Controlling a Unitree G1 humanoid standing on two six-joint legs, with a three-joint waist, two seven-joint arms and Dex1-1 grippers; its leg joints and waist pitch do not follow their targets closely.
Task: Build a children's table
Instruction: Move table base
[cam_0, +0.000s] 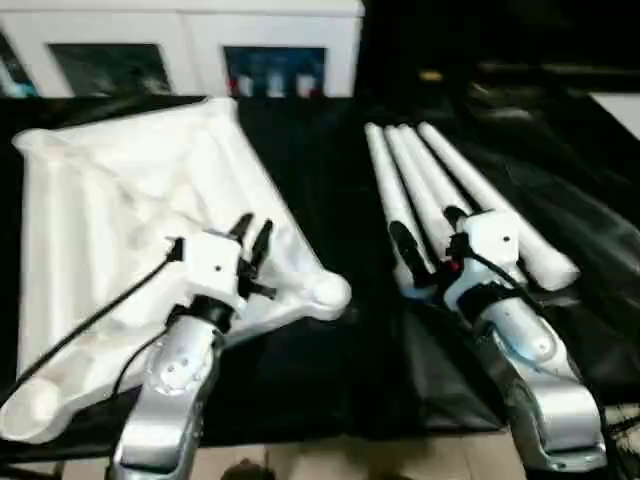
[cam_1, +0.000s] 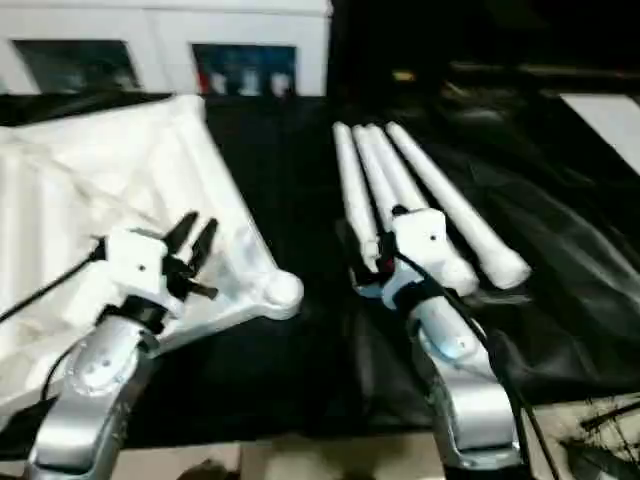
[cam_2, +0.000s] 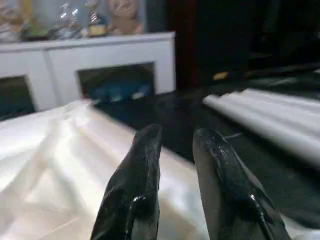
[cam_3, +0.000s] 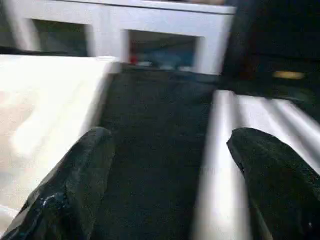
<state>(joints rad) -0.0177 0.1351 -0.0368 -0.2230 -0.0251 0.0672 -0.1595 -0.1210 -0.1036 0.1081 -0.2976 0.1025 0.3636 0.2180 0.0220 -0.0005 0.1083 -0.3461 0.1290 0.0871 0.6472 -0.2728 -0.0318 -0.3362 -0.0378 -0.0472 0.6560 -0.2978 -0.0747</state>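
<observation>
The white tabletop (cam_0: 110, 200) lies underside up on the left, ribs showing, with a rounded corner socket (cam_0: 330, 292) pointing toward the middle. My left gripper (cam_0: 255, 226) hovers just above the tabletop's near right part; its fingers (cam_2: 145, 165) stand a narrow gap apart with nothing between them. The long white legs (cam_0: 440, 175) lie side by side on the right, running away from me. My right gripper (cam_0: 426, 226) sits over their near ends, wide open, and its fingers (cam_3: 80, 180) straddle one leg (cam_3: 220, 165) without closing on it.
A black cloth (cam_0: 330, 200) covers the work surface, wrinkled at the right. A white cabinet (cam_0: 190, 40) with dark openings stands behind it. The table's front edge runs just below my forearms. A strip of bare cloth separates the tabletop from the legs.
</observation>
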